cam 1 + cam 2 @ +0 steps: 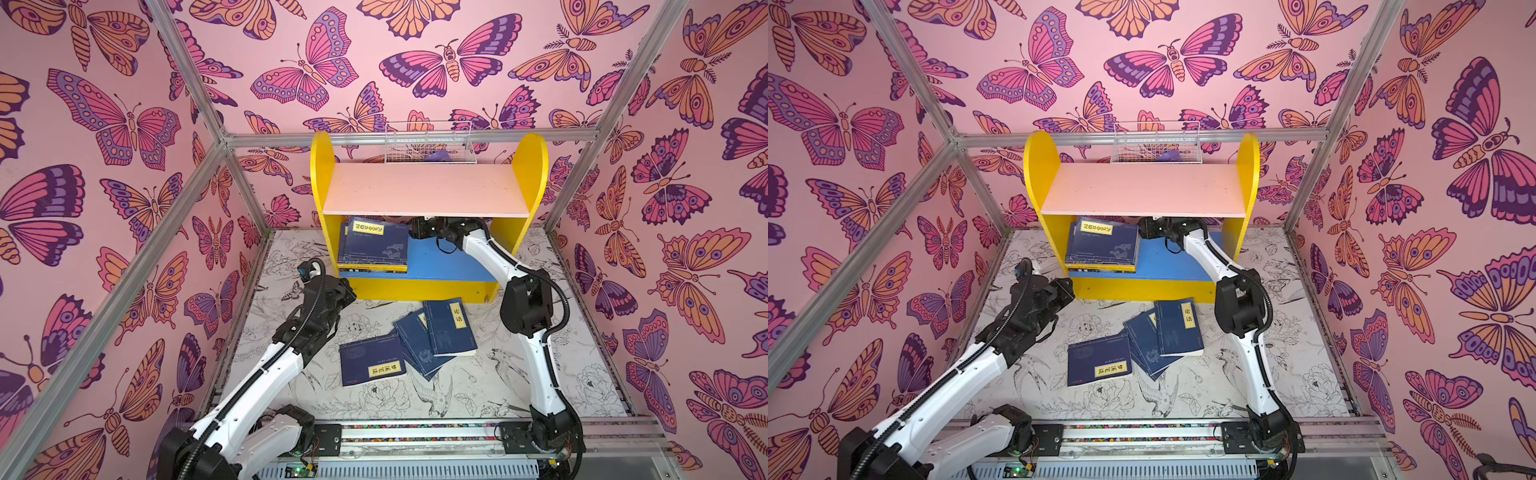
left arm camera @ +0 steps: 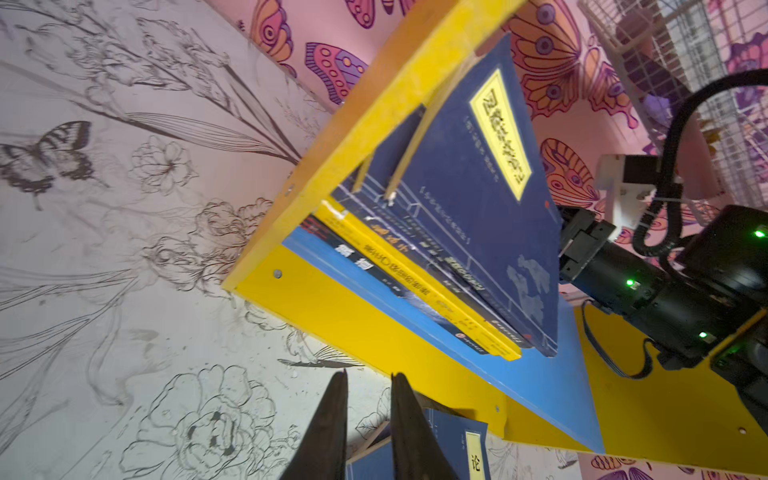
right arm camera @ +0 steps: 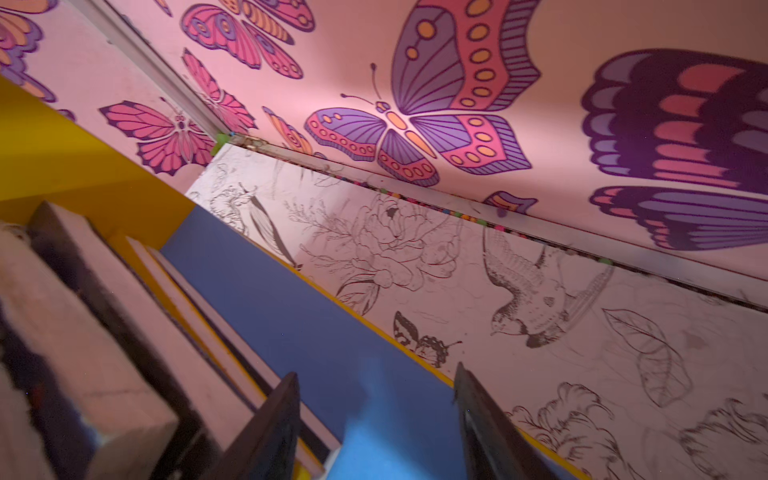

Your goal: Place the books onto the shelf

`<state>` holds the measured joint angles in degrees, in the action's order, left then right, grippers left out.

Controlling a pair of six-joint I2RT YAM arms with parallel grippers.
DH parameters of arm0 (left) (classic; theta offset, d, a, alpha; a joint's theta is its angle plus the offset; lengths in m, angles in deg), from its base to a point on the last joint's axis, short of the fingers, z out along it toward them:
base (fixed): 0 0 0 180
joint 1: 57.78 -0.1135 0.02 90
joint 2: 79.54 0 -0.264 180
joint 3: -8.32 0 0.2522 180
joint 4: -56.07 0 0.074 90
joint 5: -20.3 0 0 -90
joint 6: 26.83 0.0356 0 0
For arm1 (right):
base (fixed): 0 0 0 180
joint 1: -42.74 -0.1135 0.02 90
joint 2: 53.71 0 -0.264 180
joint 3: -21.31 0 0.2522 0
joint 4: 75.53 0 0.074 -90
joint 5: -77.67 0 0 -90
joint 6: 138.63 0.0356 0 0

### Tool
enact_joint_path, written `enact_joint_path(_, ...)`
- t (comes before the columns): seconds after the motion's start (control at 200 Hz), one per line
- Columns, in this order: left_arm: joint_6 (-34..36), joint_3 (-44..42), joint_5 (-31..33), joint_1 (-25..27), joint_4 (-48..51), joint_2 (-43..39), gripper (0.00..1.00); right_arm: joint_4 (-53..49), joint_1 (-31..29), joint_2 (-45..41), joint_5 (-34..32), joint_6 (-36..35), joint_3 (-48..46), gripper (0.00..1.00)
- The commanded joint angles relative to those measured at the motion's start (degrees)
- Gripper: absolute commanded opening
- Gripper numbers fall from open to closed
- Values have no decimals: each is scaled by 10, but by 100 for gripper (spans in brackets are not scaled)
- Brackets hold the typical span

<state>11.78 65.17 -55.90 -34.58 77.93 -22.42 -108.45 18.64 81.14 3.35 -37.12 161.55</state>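
The shelf (image 1: 428, 191) (image 1: 1142, 189) stands at the back, with yellow sides, a pink upper board and a blue lower board (image 2: 552, 386) (image 3: 291, 311). A stack of books (image 1: 374, 245) (image 1: 1102, 245) (image 2: 478, 199) (image 3: 104, 332) lies on the lower board and leans on the left panel, a navy one on top. Four navy books (image 1: 451, 328) (image 1: 372, 361) (image 1: 417, 349) lie on the table in front. My left gripper (image 1: 349, 293) (image 2: 370, 374) hovers by the shelf's front left corner, narrowly open and empty. My right gripper (image 1: 415, 229) (image 3: 376, 370) reaches under the upper board beside the stack, open and empty.
A white wire basket (image 1: 430, 143) holding something purple sits behind the shelf's top. Aluminium frame posts and butterfly-patterned walls close in the left, right and back. The arms' base rail (image 1: 415, 432) runs along the front edge.
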Motion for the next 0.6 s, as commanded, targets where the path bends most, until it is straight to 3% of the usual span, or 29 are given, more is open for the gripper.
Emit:
enact_joint_path(0.0, -22, -24, 37, -8, 39, -23, 22, -9, -1, -52, -38, -9, -28, 61)
enact_joint_path(0.25, -29, -48, 34, -13, 50, -45, 21, 70, 0, -213, -75, -33, -216, 64)
enact_joint_path(0.406, -46, -68, 26, -13, 47, -59, 20, 103, -1, -327, 20, -42, -358, 67)
enact_joint_path(0.596, -60, -94, 20, -13, 46, -82, 20, 71, -19, -370, 117, -39, -408, 71)
